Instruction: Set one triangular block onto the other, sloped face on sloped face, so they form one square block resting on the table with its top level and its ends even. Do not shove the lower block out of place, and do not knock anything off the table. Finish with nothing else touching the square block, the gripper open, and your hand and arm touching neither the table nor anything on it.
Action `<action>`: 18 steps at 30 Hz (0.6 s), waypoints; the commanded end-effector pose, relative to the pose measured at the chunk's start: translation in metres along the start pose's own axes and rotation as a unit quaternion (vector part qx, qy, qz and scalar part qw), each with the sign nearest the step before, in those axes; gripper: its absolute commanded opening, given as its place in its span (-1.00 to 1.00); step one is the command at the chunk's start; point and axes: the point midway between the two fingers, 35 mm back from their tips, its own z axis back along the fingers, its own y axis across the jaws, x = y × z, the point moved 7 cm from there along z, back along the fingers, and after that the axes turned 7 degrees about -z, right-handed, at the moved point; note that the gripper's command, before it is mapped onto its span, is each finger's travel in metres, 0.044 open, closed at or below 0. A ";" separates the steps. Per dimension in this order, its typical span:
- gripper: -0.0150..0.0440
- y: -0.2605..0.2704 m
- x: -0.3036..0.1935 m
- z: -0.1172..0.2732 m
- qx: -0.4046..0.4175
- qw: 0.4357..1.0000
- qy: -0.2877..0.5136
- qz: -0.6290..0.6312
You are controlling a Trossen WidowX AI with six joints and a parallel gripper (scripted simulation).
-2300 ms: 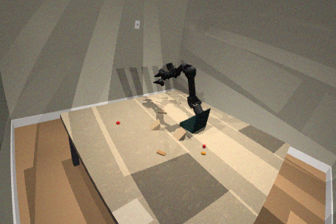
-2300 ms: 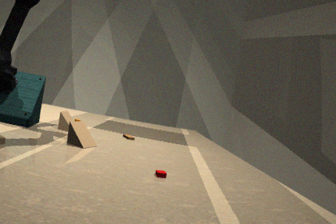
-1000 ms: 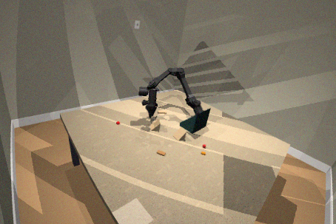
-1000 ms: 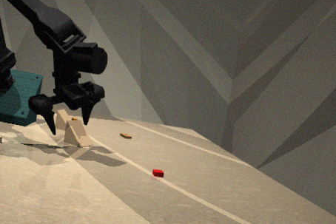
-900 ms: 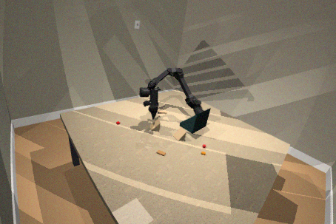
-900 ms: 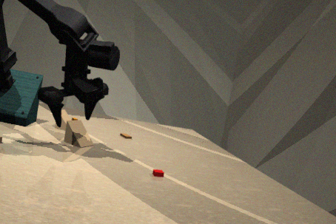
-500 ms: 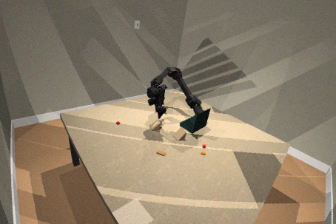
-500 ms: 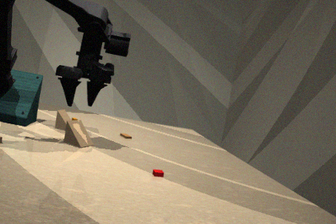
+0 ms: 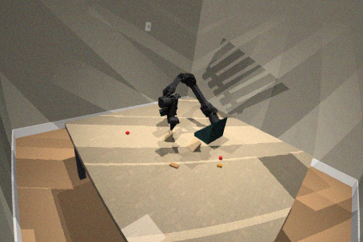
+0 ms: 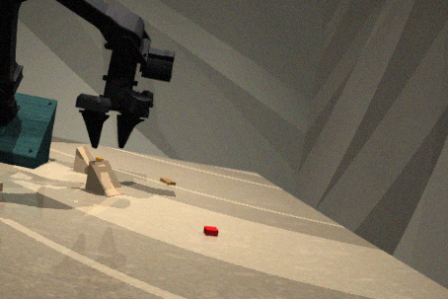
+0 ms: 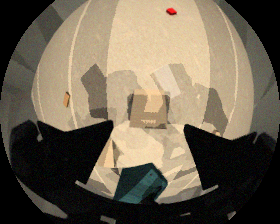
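A tan triangular block (image 9: 167, 136) (image 10: 103, 179) (image 11: 149, 112) stands on the table, its sloped face descending to the right in the exterior view. The second triangular block (image 9: 194, 146) (image 10: 82, 160) (image 11: 109, 156) stands apart from it, nearer the teal base; in the exterior view it is partly behind the first block. My gripper (image 10: 109, 147) (image 11: 149, 126) points down above the first block, fingers wide open and empty, with a gap between fingertips and block. In the top view the gripper's fingers overlap that block's view and their opening is hidden.
The teal base (image 9: 212, 132) (image 10: 35, 129) (image 11: 142, 184) is close to the second block. A wooden piece (image 9: 173, 165) (image 10: 168, 181) (image 11: 66, 99), a red cube (image 9: 127, 132) (image 10: 210, 231) (image 11: 171, 11), another red piece (image 9: 221, 157) and an orange piece (image 9: 219, 165) (image 10: 100, 159) lie around the blocks.
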 end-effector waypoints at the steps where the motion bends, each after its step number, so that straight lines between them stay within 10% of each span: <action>1: 1.00 0.001 0.000 -0.009 -0.004 1.000 0.000 0.003; 18: 1.00 0.003 0.001 -0.037 -0.003 1.000 0.001 0.003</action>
